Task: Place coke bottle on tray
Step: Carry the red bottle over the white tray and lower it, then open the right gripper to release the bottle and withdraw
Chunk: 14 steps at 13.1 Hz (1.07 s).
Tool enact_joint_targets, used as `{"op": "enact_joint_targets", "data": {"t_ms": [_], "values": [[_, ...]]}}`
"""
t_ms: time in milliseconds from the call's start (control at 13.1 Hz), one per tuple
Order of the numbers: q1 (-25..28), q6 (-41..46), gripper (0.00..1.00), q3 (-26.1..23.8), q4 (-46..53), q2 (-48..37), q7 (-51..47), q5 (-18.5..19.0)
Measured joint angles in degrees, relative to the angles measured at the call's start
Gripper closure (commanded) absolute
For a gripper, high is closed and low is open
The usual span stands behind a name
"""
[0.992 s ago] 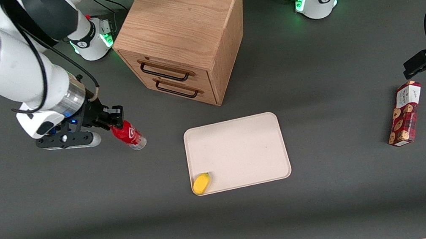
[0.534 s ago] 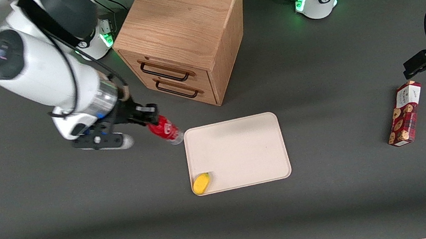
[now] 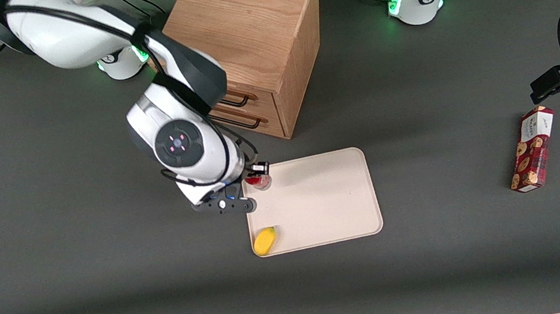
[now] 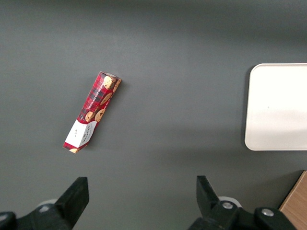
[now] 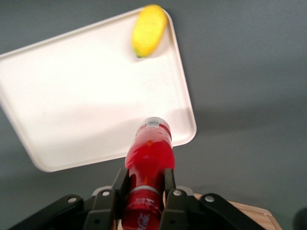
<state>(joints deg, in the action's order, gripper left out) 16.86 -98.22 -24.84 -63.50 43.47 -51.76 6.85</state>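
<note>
Dark grey tabletop fills the front view, and on it we see a wooden drawer cabinet (image 3: 245, 44) with two dark handles, standing farther from the camera than the tray (image 3: 315, 202). The tray is pale beige and lies flat near the middle of the table. A small yellow fruit (image 3: 264, 241) rests on the tray's corner nearest the camera, toward the working arm's end. The right arm reaches down over the tray's edge, and its gripper (image 3: 258, 178) hangs above the tray corner closest to the cabinet, clamped on the coke bottle (image 3: 260, 182). Only a little red of the bottle shows under the wrist, above the tray's surface just inside the rim. A red cookie box (image 3: 532, 149) lies well apart, toward the parked arm's end of the table.

From the left wrist camera we see the cookie box (image 4: 92, 112) lying on the grey surface and part of the tray (image 4: 279, 108) well apart from it.

From the right wrist camera we see the gripper (image 5: 145, 190) with both fingers (image 5: 168, 184) pressed against the bottle (image 5: 149, 155), whose clear base points toward the tray (image 5: 81, 91) below. The yellow fruit (image 5: 148, 29) sits at a tray corner.
</note>
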Motion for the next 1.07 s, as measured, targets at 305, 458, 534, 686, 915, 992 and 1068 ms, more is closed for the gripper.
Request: {"op": "enact_joint_targets", "data": {"t_ms": [305,458,534,686,915,992,1068], "values": [[0.0,-3.2,1.0,1.7,-1.6,2.7,0.0,0.0],[0.1,-4.0,1.0,1.7,-1.8,3.5,-0.4,0.1],[0.1,-4.0,0.98,1.8,-1.8,3.8,-0.5,0.2],[0.3,-4.0,0.91,1.8,-1.8,3.9,-0.7,0.9],[0.7,-4.0,0.81,2.2,-1.8,4.1,-1.7,1.2],[0.7,-4.0,0.79,2.4,-1.8,4.3,-1.8,1.2],[0.7,-4.1,0.72,2.6,-1.8,4.4,-1.8,1.3]]}}
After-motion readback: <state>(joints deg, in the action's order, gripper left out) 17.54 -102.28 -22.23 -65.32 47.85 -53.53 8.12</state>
